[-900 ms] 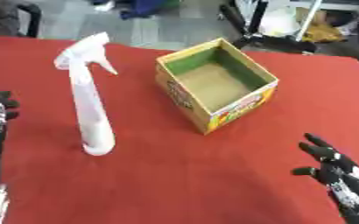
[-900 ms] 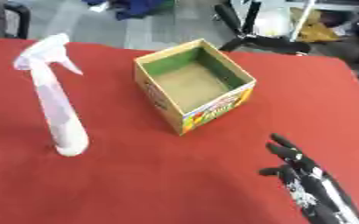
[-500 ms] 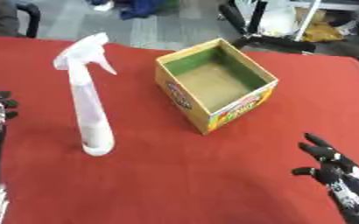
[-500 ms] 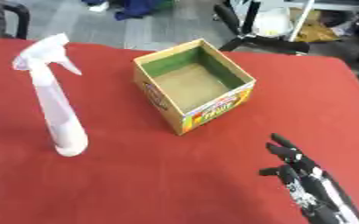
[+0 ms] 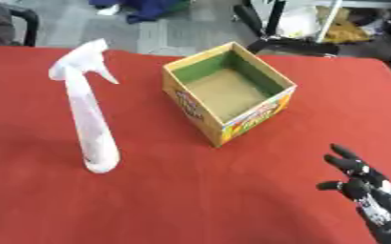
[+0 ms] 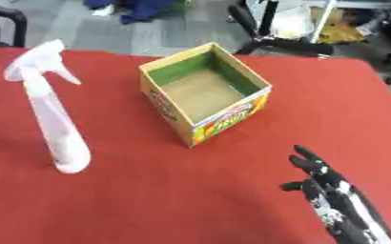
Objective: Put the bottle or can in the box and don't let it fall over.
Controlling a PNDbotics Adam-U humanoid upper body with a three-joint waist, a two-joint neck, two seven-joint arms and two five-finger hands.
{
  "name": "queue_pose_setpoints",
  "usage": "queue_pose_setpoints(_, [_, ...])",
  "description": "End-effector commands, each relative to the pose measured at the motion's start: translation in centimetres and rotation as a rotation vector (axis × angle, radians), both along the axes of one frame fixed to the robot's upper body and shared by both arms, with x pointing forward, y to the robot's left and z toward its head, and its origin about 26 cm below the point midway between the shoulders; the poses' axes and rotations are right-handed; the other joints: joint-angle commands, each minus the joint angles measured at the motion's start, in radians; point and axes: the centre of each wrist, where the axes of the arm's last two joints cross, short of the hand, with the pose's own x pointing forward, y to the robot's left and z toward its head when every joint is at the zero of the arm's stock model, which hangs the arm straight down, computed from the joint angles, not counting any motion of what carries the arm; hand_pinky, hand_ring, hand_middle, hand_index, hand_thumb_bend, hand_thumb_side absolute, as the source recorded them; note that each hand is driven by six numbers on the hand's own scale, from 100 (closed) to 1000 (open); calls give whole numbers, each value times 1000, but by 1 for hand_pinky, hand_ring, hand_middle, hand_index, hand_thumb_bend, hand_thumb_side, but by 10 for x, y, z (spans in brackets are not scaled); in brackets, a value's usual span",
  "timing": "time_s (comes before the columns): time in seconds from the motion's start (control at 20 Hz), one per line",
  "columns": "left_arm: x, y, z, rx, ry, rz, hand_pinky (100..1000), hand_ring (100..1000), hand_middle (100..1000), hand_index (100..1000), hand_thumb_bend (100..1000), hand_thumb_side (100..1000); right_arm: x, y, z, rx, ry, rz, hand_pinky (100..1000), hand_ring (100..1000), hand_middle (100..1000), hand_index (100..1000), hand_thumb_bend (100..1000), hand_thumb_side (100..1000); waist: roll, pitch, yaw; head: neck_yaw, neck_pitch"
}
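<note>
Left of the open box (image 5: 228, 90), upright white spray bottle (image 5: 86, 114); right hand (image 6: 328, 190) fingers spread

Right robot hand (image 5: 359, 183) cut off at lower edge; box (image 5: 226, 90) print blurred.

A translucent white plastic spray bottle (image 5: 86, 119) and printed cardboard box (image 5: 228, 93) stand on matt red cloth (image 5: 190, 200).
</note>
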Motion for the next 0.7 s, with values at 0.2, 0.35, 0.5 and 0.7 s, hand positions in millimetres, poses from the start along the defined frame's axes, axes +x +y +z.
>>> queue_pose_setpoints(0.2, [0,-15,56,364,182,-132,744,775,625,811,100,706,1,-5,5,-42,-8,15,696,1000,1000,811,100,513,17,-18,-15,-8,-20])
queue_pose_setpoints(0.35, [9,-22,64,444,297,-192,755,798,648,816,100,725,1,-5,4,-46,-4,22,696,1000,1000,812,100,512,21,-20,-23,-9,-20])
queue_pose_setpoints(0.5, [21,-28,69,491,378,-237,761,807,660,817,140,729,0,-5,4,-48,-1,27,696,1000,1000,812,100,513,23,-23,-25,-12,-20])
queue_pose_setpoints(0.7, [38,-35,72,534,446,-215,765,811,666,818,213,705,0,-5,3,-49,4,27,695,1000,1000,813,100,513,24,-25,-23,-14,-17])
